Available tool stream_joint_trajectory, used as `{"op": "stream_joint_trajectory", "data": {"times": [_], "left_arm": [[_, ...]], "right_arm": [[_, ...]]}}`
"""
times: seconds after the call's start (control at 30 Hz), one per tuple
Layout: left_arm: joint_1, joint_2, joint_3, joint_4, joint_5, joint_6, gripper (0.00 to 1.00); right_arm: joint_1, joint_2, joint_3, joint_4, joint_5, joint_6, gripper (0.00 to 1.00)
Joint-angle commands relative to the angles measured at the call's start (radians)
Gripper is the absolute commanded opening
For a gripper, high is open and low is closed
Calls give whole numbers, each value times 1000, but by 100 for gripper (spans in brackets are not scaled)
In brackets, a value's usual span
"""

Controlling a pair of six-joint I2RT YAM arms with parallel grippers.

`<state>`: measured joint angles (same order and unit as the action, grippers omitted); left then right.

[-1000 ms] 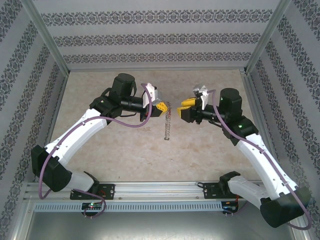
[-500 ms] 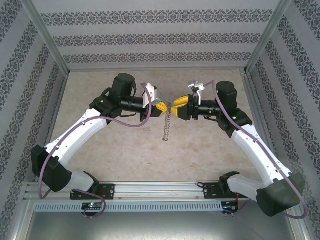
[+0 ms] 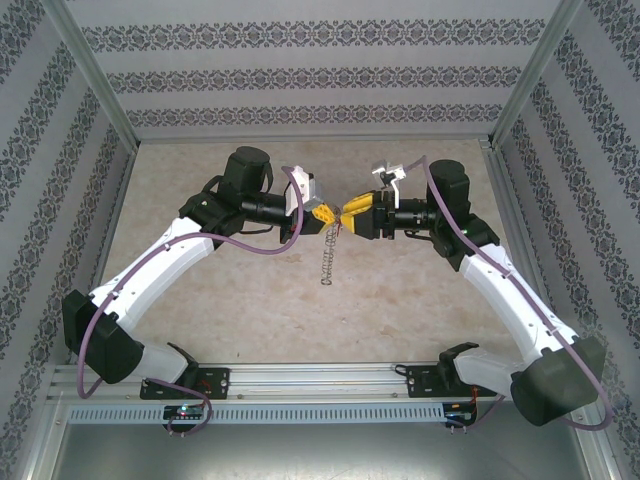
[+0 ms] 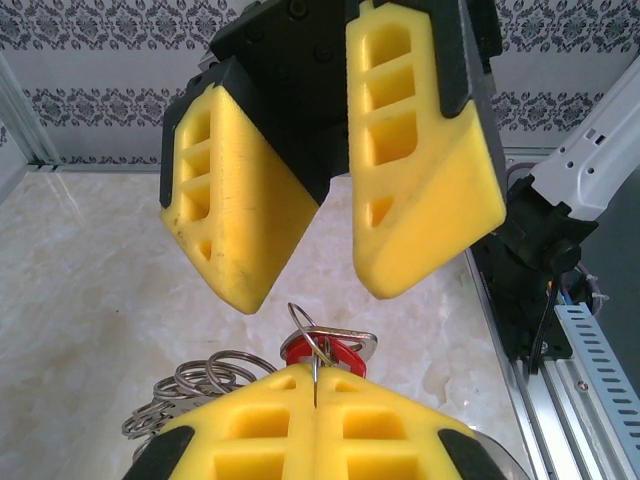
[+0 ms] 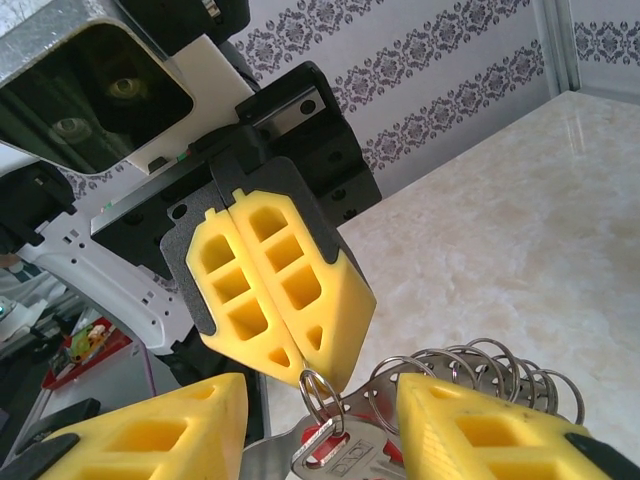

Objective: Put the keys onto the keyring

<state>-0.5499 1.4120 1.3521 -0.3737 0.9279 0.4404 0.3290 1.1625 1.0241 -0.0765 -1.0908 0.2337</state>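
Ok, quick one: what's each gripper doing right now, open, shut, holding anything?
Left gripper: shut on the keyring, pinching its wire.
Right gripper: open, holding nothing, jaws apart close to the red key.

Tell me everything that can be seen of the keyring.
The keyring is thin silvery wire strung with many small metal rings. It hangs as a narrow strand under the shut left gripper, whose yellow fingers pinch its wire. The key with the red head sits against it at the pinch. The open right gripper straddles this spot; whether it touches is unclear.
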Motion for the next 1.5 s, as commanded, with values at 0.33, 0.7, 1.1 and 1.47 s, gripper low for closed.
{"op": "stream_joint_trajectory", "data": {"times": [0.33, 0.7, 1.1, 1.47], "left_arm": [[-10, -28, 2, 54, 29, -9, 0], [-10, -25, 1, 58, 28, -12, 0], [-9, -42, -16, 92, 9, -25, 0], [-10, -48, -24, 108, -9, -32, 0]], "right_arm": [[-8, 17, 21, 29, -38, -7, 28], [-9, 22, 15, 28, -27, -3, 0], [-24, 4, -31, 18, 57, 4, 0], [-53, -57, -90, 23, 87, 31, 0]]}}
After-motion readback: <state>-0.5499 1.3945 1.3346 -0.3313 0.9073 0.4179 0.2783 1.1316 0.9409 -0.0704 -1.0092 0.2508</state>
